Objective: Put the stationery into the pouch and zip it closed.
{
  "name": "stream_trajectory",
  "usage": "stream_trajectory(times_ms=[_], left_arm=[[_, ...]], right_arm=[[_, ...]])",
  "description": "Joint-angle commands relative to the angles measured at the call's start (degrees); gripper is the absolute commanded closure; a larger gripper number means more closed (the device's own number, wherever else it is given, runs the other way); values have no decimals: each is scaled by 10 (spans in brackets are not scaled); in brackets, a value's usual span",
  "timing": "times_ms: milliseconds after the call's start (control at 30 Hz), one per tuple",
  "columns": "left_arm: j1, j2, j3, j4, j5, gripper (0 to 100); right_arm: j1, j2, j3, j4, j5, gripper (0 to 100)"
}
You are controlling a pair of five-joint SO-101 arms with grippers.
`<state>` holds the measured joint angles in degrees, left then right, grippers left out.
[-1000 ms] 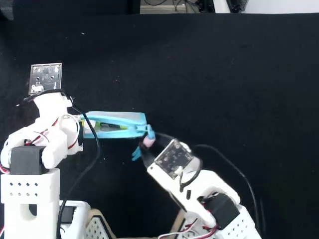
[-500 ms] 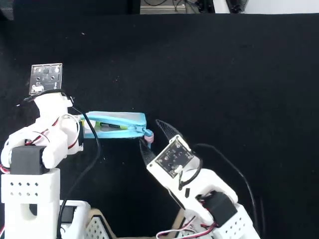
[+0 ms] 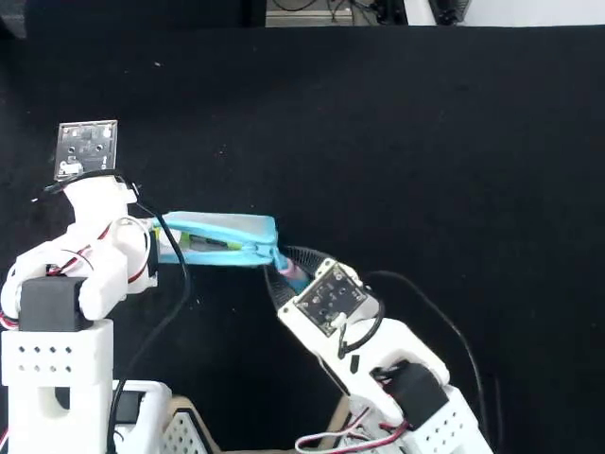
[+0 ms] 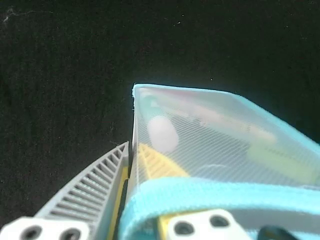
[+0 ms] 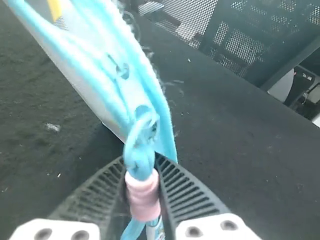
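Change since earlier frames: half a second ago the right hand (image 3: 288, 270) stood spread wide, just clear of the pouch's near corner. It is now clenched again on the pink bead (image 3: 291, 274), as it was a second ago. The left hand and the pouch have not shifted.
Arms: two, one hand each.
Left hand (image 3: 151, 244): clamped on one short end of the pouch. A grey ribbed finger (image 4: 95, 192) lies flat against the mesh wall.
Right hand, state: both ribbed fingers pressed on the pink bead (image 5: 142, 192), the bead between the fingertips.
Pouch (image 3: 222, 227): one, light blue mesh, held up above the counter (image 3: 425, 142) and stretched between the two hands. The end opposite the left hand points at the right hand.
Pull cord (image 5: 137, 145): one, blue, looped through the zip slider just beyond the right hand's fingertips and running down into the bead.
Stationery, counted: at least three pieces inside the pouch, just ahead of the left hand. They are a white item (image 4: 162, 134), a yellow item (image 4: 157, 162) and a green item (image 4: 282, 162).
High view alone: both arms together, with a green strip (image 3: 208, 244) visible through the pouch's top.
Left wrist view alone: the white and yellow pieces through the mesh.
Right wrist view alone: the slider, the cord loop and the grip on the bead up close.
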<state>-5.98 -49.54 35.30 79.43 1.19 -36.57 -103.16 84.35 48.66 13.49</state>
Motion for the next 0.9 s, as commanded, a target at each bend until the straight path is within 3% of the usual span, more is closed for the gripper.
stream_trajectory(times_ms=[0, 500, 567, 867], left_arm=[[-3, 6, 30, -4, 2, 970], [-2, 6, 25, -2, 3, 970], [-2, 5, 22, 0, 2, 970], [-2, 5, -58, 39, 2, 970]], right_arm=[[7, -28, -51, 26, 4, 988], [5, -22, -172, 30, 8, 988], [6, -21, -175, 25, 38, 988], [7, 30, -228, 29, 56, 988]])
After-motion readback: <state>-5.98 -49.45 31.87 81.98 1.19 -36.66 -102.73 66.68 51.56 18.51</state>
